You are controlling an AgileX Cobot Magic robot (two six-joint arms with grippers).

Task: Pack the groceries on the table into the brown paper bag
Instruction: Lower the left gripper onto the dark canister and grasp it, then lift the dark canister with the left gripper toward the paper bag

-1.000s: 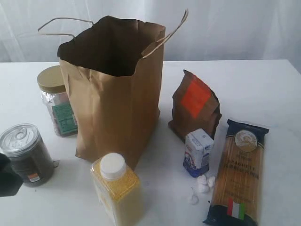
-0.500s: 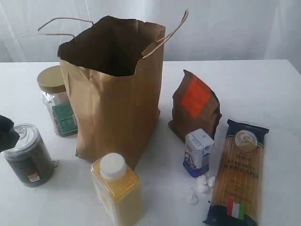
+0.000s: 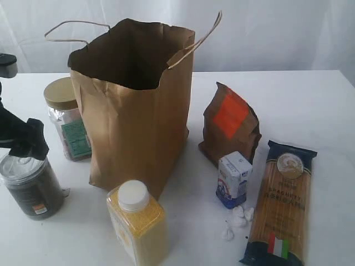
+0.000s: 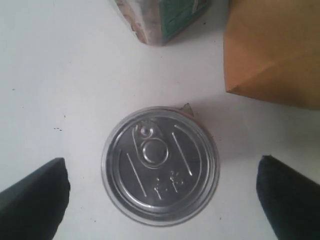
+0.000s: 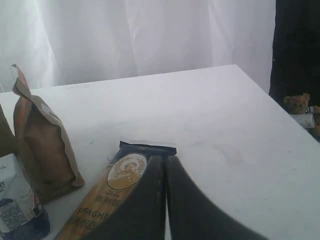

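My left claw [image 4: 161, 162] hangs spread wide directly over the silver-topped dark can [image 4: 160, 166], one finger on either side, touching nothing. The can stands upright on the white surface [image 4: 60, 75], in front of the tan-lidded clear jar [image 3: 64, 116] and just beside the lower left corner of the brown paper bag [image 3: 138, 111]. I judge it rigid, fairly heavy and smooth-walled, hence liable to slip. The wall below the rim offers the firmest hold, not the pull-tab lid. My right claw [image 5: 165, 160] is pressed together, empty, pointing toward the long spaghetti pack [image 5: 125, 172]. Hidden or unclear: the can's wall from my wrist, the bag's interior, and the white lumps [image 3: 238, 219] beside the small white-blue carton [image 3: 233, 177].
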